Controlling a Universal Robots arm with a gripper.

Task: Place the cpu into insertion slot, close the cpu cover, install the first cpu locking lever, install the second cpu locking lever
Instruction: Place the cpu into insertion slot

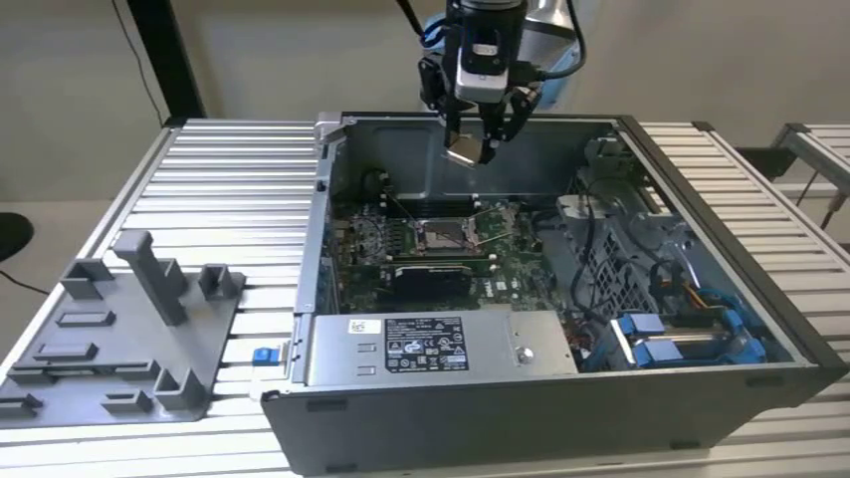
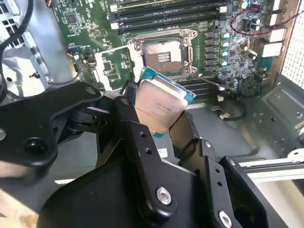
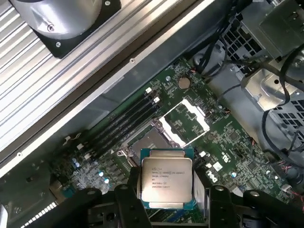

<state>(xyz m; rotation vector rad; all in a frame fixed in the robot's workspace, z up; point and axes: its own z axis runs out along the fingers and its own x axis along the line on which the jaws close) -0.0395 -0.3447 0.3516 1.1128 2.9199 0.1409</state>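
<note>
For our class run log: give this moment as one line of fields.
gripper: shut on cpu | place: above computer case | insertion slot: empty | cpu cover: open

— What is the chip [image 3: 166, 183] made of, as far as you can tell?
— From my desk, its face is brushed silver metal with a dull sheen, seated on a thin teal-green base. The fingers [image 2: 138, 142] of the gripper [image 2: 159, 114] pinching it are satin black, with shiny steel screws.
— And the board [image 3: 232, 142]?
— Green and lacquered, faintly glossy. The socket [image 2: 164, 56] has a bright metal rim, and its cover [image 3: 202, 118] is thin silvery sheet metal.
— The case [image 1: 558, 398]?
— I read it as grey sheet metal, matt. The table [image 1: 226, 189] is ribbed bare aluminium, and the holder [image 1: 133, 339] is matt grey plastic.
</note>
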